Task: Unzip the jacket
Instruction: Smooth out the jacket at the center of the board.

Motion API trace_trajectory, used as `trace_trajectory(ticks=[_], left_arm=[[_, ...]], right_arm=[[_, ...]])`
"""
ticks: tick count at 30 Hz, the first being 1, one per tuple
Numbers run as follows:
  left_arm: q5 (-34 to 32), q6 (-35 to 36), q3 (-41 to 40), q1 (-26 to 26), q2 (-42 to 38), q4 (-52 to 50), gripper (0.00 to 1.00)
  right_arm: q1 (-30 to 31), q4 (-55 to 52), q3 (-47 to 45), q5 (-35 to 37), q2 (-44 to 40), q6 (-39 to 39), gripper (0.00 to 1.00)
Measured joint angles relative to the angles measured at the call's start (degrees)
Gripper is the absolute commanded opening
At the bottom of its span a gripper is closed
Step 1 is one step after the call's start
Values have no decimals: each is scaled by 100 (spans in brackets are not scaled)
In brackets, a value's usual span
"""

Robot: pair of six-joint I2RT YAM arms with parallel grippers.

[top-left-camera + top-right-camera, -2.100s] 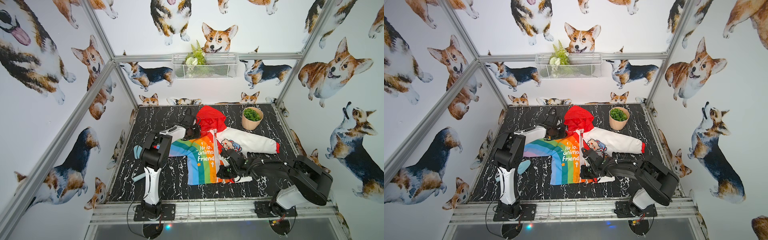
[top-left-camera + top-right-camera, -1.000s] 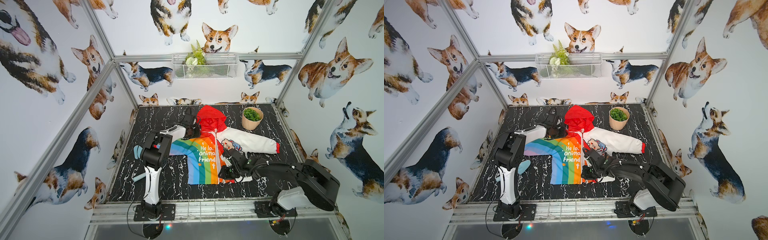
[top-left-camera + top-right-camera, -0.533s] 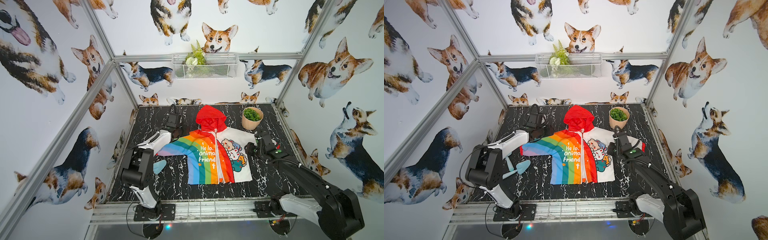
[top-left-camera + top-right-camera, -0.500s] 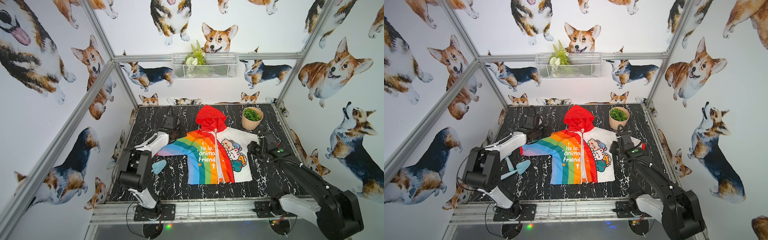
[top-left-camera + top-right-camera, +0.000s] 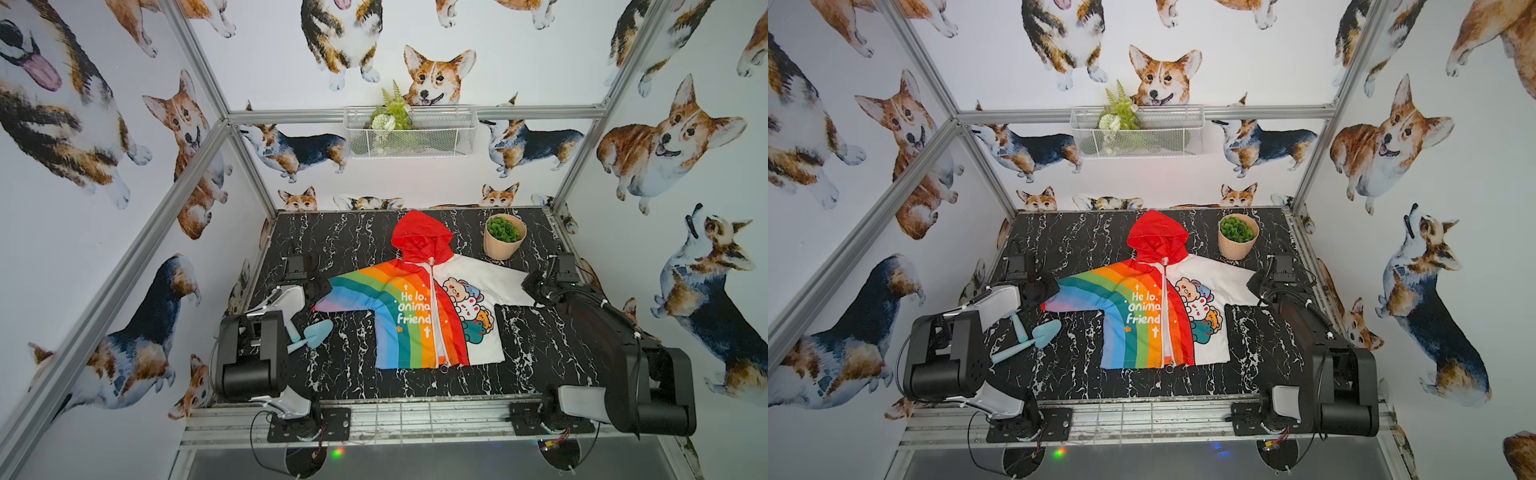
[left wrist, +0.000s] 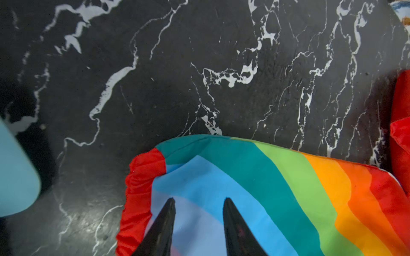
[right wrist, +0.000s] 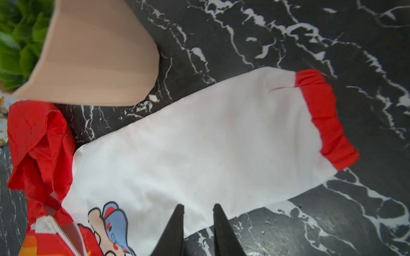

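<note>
The jacket (image 5: pixel 419 307) lies flat in the middle of the black marble table (image 5: pixel 353 237), with its red hood (image 5: pixel 422 235) toward the back wall. The left gripper (image 6: pixel 198 200) is over the end of the rainbow sleeve (image 6: pixel 244 177), and its jaws are apart. The right gripper (image 7: pixel 198 206) is over the white sleeve (image 7: pixel 210 137), and its jaws are a little apart. A plant pot (image 5: pixel 503 239) stands near the hood. A blue scoop (image 5: pixel 316 332) lies by the left arm.

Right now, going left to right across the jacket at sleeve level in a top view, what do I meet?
left end effector → rainbow sleeve → white zip → cartoon animals → white sleeve → right end effector
</note>
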Motion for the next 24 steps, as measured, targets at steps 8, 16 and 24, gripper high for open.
trace_trajectory(ticks=[8,16,24], left_arm=[[146,4,619,17,765,116,39],[136,20,909,42,1176,-52,40],[74,-11,1108,107,1360,-74,40]], right_arm=[[-514,195,404,-334,813,79,24],[-597,208,870,-273,1707,76,23],[-835,68,1305,-116,2455,-9,19]])
